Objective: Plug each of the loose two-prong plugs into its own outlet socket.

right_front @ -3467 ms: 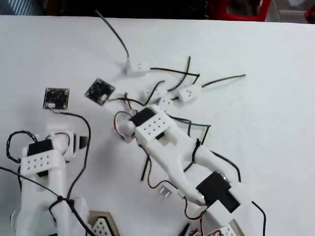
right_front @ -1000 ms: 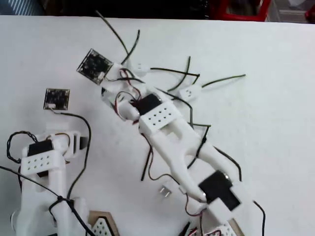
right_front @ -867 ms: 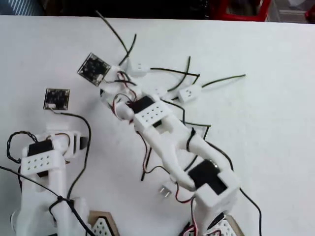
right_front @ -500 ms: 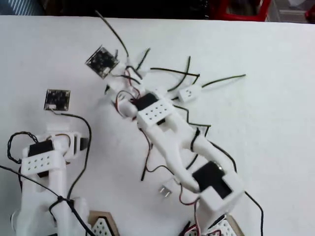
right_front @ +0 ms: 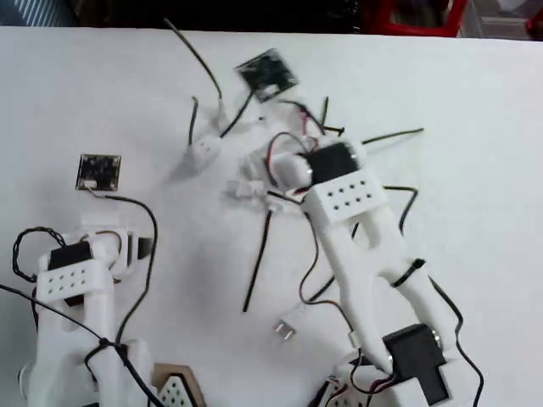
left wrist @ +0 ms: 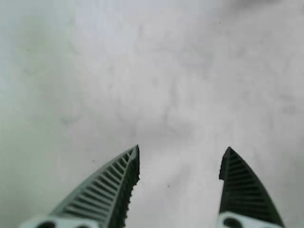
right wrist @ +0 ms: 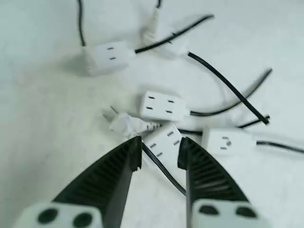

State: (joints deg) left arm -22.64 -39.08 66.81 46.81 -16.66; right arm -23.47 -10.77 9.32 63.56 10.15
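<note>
The left pincer stands open over bare tabletop at the lower left of the high view. Just right of centre the right pincer hangs partly open over white outlet sockets and one plug, and another loose plug lies alone at the lower middle. The plugs look light, hard and smooth, with springy cords that may pull at them, so I would grip the body's flat sides, behind the prongs.

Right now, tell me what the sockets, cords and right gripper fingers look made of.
Sockets: white moulded plastic, smooth, slight sheen. Cords: black rubbery or vinyl sheath, bending freely. Fingers of the right gripper: dark plastic, probably; matte, no metallic glint.
</note>
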